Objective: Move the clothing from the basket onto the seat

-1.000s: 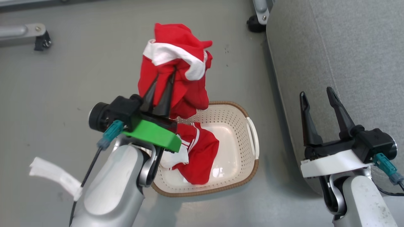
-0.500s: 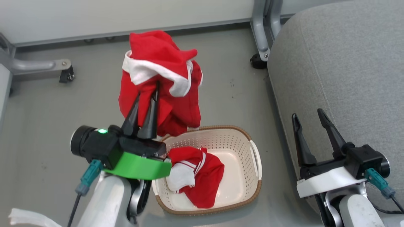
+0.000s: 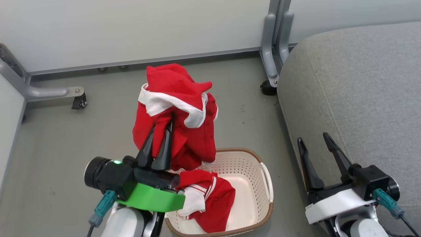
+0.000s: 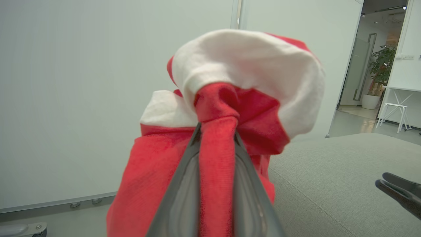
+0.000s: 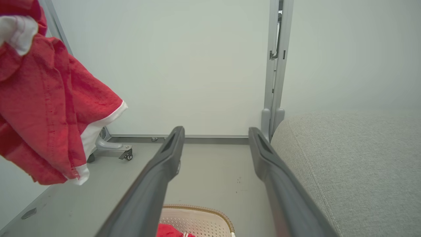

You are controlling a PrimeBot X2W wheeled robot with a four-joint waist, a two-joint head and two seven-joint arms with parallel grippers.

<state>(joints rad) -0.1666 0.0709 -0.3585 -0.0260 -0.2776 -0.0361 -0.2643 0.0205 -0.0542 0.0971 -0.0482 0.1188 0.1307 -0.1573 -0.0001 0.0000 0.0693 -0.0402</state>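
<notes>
Far left: wheeled metal leg (image 3: 52, 92) on the grey floor (image 3: 98, 138), not involved.

Left gripper (image 3: 163, 123) is raised above the floor, over the far-left corner of the laundry basket (image 3: 245, 152). Jaws clenched on a bunched fold of one red garment (image 3: 177, 98). The left wrist view shows a strip of red cloth pinched between the two fingers. The garment hangs free, its white-trimmed part flopped over the top. Its lower folds dangle close to the basket's far-left rim; cannot tell if they touch it. It is clear of the basket's inside but well left of the seat.

The basket sits on the floor between the two arms, near the seat's left edge. A second red garment (image 3: 213, 200) lies crumpled in the basket's left half, partly hidden behind the left wrist. Nothing is gripping it. The basket's right half is bare.

Right gripper (image 3: 312, 137): jaws spread wide, holding nothing. It hovers at the left edge of the seat cushion (image 3: 355, 85), fingers pointing towards the wall (image 3: 164, 29).

The seat cushion takes up the right side. No clothing lies on the part in view.

Progress, my read: no garment delivered yet, so under halfway. The first is lifted out, so what's left for it is the carry rightward over the cushion and the release. The second then needs a full pick, carry and drop. The free right arm looks well placed for that one.
</notes>
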